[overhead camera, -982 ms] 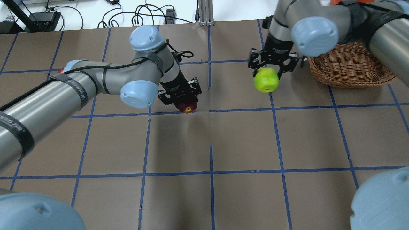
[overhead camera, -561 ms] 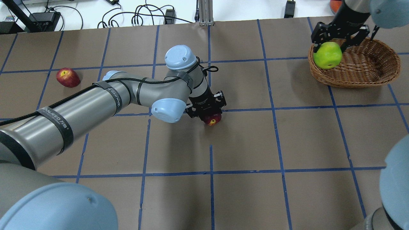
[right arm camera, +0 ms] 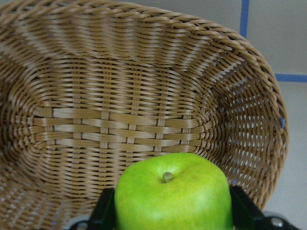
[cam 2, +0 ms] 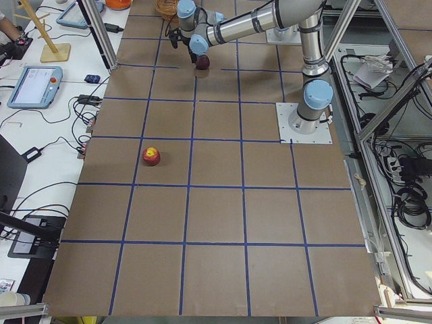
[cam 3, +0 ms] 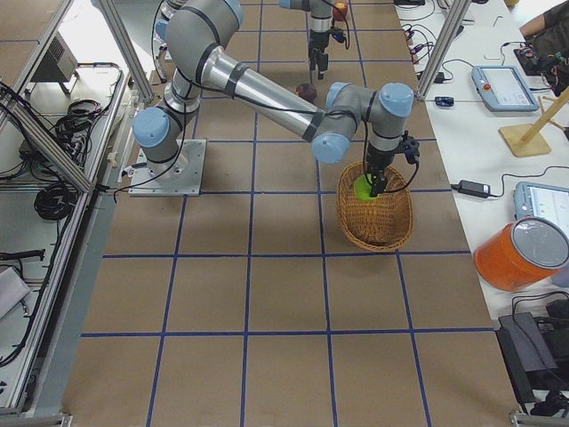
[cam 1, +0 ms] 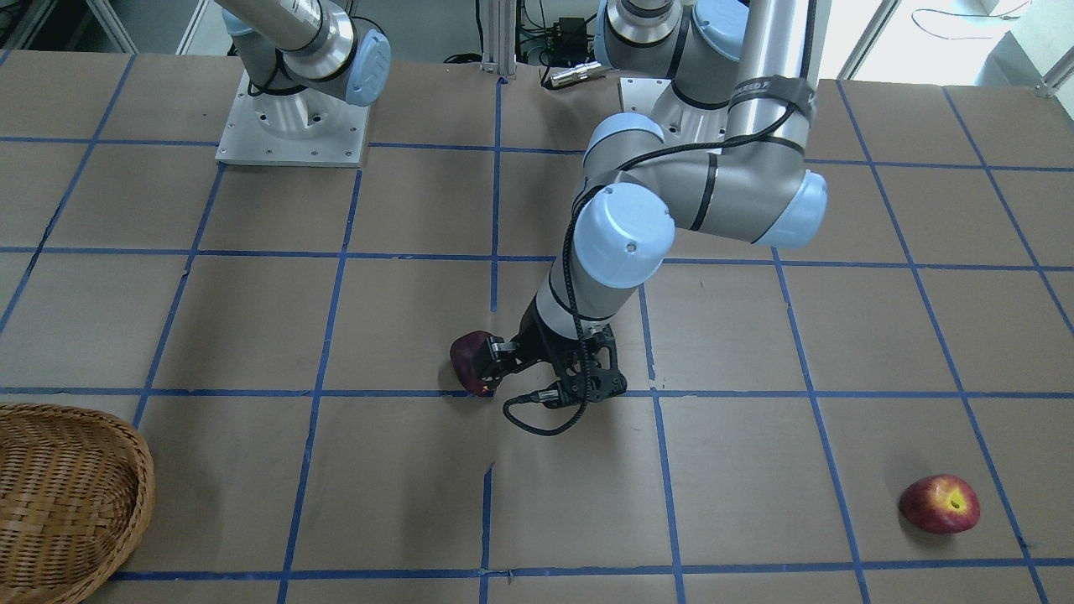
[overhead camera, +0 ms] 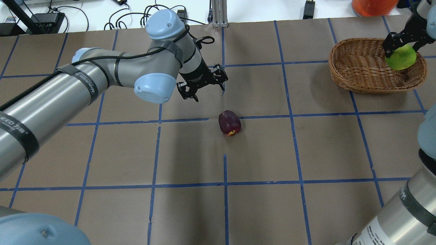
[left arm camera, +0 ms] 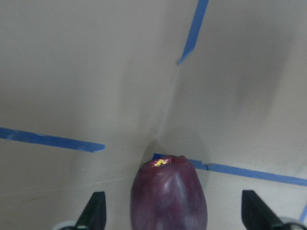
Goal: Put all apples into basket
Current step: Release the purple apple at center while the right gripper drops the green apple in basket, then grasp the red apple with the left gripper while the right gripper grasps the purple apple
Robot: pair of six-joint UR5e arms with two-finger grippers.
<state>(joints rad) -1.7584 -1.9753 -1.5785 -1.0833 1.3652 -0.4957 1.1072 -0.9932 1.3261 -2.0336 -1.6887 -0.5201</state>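
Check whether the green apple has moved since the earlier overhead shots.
Yes. The green apple, held in the right gripper, went rightward: from left of the basket, past its left rim, to over its right end.

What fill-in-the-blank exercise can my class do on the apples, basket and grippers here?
The right gripper is ___ on the green apple, above the basket.
The left gripper is ___, gripping nothing, near the purple apple.
Counting the red apple, ___ apples lie on the table.
Missing words: shut, open, two.
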